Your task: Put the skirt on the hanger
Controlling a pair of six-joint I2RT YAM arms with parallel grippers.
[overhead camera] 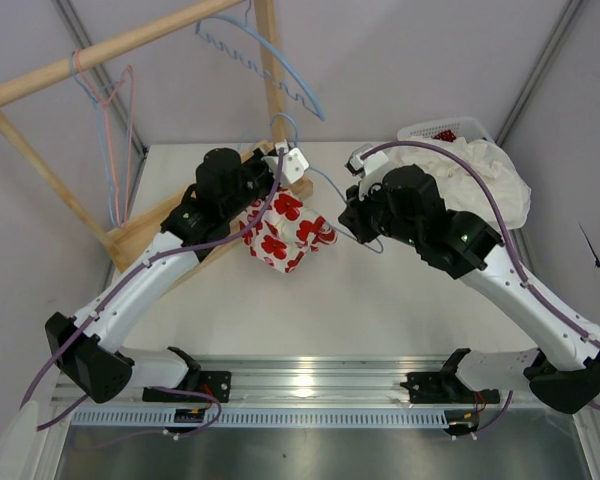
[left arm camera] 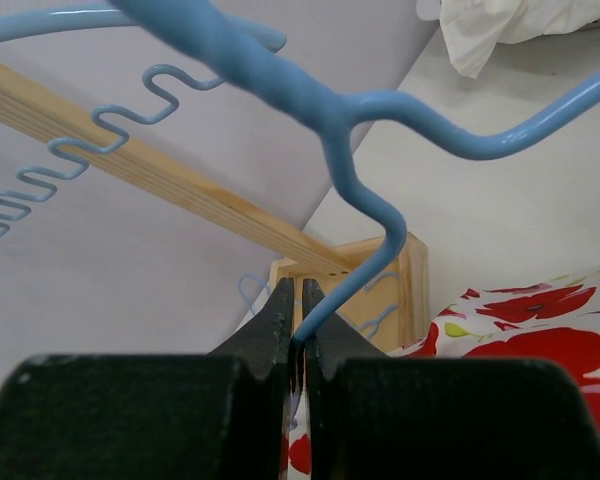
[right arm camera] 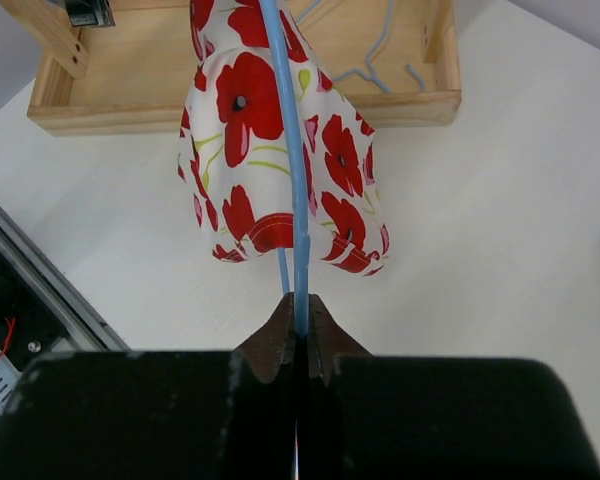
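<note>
Well, the work seems to be near its end: the skirt [right arm camera: 240, 110], white with red flowers, is draped over the thin bar of a blue hanger [left arm camera: 340, 105] and hangs in a bunch just above the desk [overhead camera: 380, 300], in front of the wooden rack [overhead camera: 110, 50]. The left jaws are closed on the hanger wire below its twisted neck, and the right jaws are closed on the same wire at the other end, a little way from the lower edge of the skirt. So the hanger is carried between the two, with the skirt in the middle.

I would say the step in hand is to settle the skirt on the bar. The next move calls for care. The cloth sits gathered and a little nearer the left side, so if that end is let go or tipped down, the skirt may slide off. It would be better to keep the bar level and to free one end slowly.

The count, as I can see it:
- one skirt
- two arms, the left arm [overhead camera: 150, 275] and the right arm [overhead camera: 520, 290]
- one hanger held, one more blue hanger [overhead camera: 270, 85] and one pink hanger [overhead camera: 130, 120] on the rack; beside the pink one there is perhaps another thin wire, I cannot tell
- one basket [overhead camera: 445, 128] with one heap of white cloth [overhead camera: 480, 180]
</note>
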